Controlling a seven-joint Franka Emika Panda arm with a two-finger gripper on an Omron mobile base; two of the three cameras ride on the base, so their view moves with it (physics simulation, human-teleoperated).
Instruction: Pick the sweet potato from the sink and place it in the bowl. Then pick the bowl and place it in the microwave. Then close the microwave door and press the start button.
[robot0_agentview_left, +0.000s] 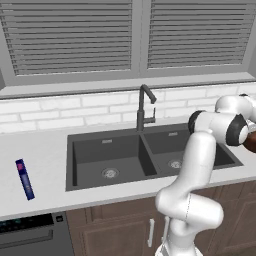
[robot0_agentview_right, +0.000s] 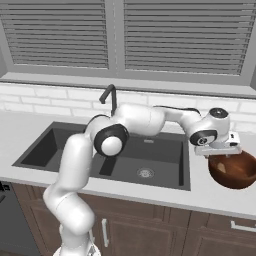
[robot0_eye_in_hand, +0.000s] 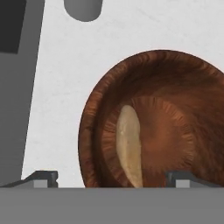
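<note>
Left base view: sink (robot0_agentview_left: 150, 155) basins bare; my arm reaches toward the worktop's right end. Right base view: my end effector (robot0_agentview_right: 220, 152) hovers over the bowl (robot0_agentview_right: 235, 172). Hand view: fingers (robot0_eye_in_hand: 41, 178) apart; sweet potato (robot0_eye_in_hand: 129, 144) lies inside. I judge a rim grasp could tip the bowl, spilling it.

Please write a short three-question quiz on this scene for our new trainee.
1. True or false: the sweet potato lies in the bowl.
2. Which side of the sink is the bowl on in the right base view? A) left B) right
3. What blue item lies on the counter in the left base view?

Key: 1 true. 2 B. 3 a slim blue tube. The pincer hovers open over the bowl.
</note>
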